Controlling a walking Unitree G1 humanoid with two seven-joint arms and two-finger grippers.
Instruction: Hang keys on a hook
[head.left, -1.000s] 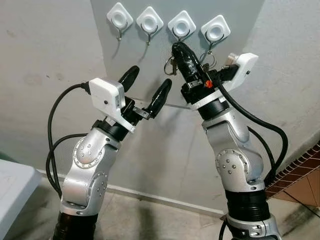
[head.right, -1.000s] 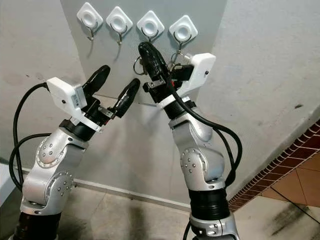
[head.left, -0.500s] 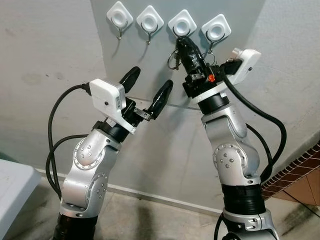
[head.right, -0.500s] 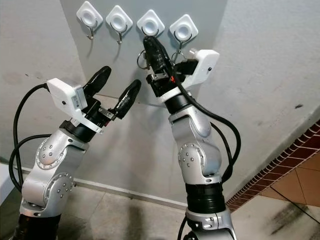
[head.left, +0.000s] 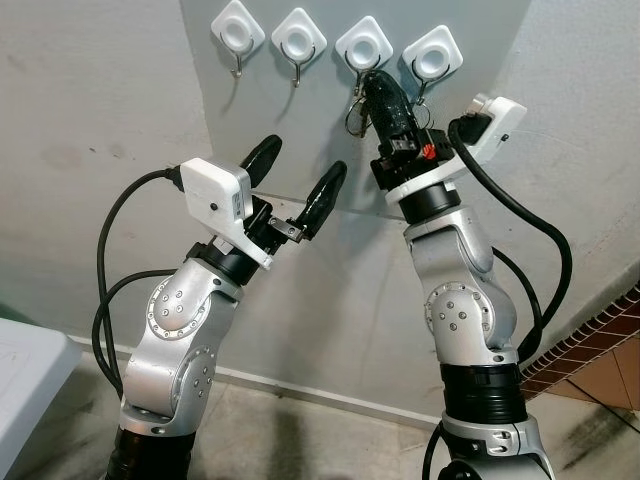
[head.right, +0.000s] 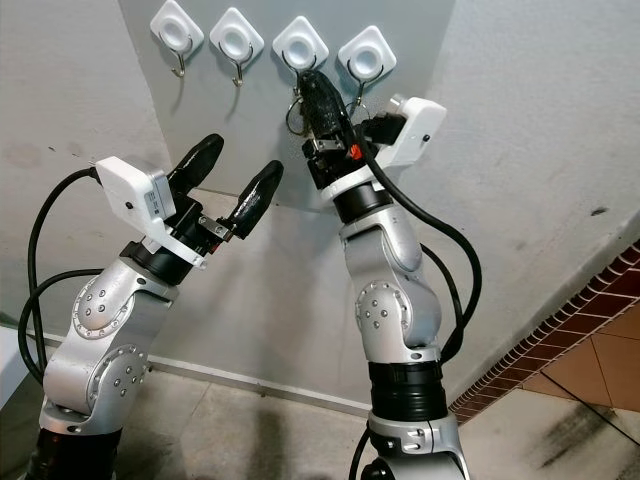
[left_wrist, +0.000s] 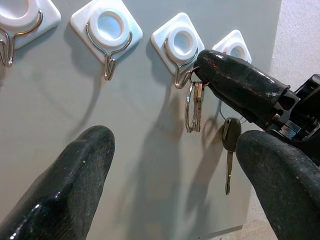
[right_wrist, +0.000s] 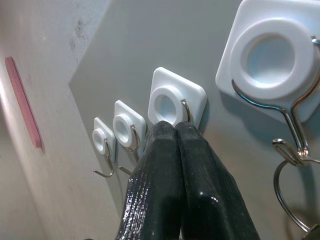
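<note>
Four white diamond-shaped hooks sit in a row on a grey wall panel (head.left: 330, 150), each with a wire hook below its round centre. The right end effector (head.left: 372, 85) is raised to the third hook from the left (head.left: 364, 45), its two black fingers pressed together and pinching the keys (left_wrist: 193, 106): a ring with a flat silver key hanging under it. In the left wrist view the ring sits right at the wire of that hook (left_wrist: 181, 80), touching or just beside it; whether it is fully over the hook cannot be told. On the far-right hook (head.left: 432, 56) hangs a second ring with a dark-headed key (left_wrist: 229, 150), just right of the held keys. The left end effector (head.left: 297, 180) is lower and to the left, pointing up toward the panel, its fingers spread wide and holding nothing. The two left hooks (head.left: 240, 30) carry nothing. A dark cable (head.left: 530, 245) loops off the right wrist.
</note>
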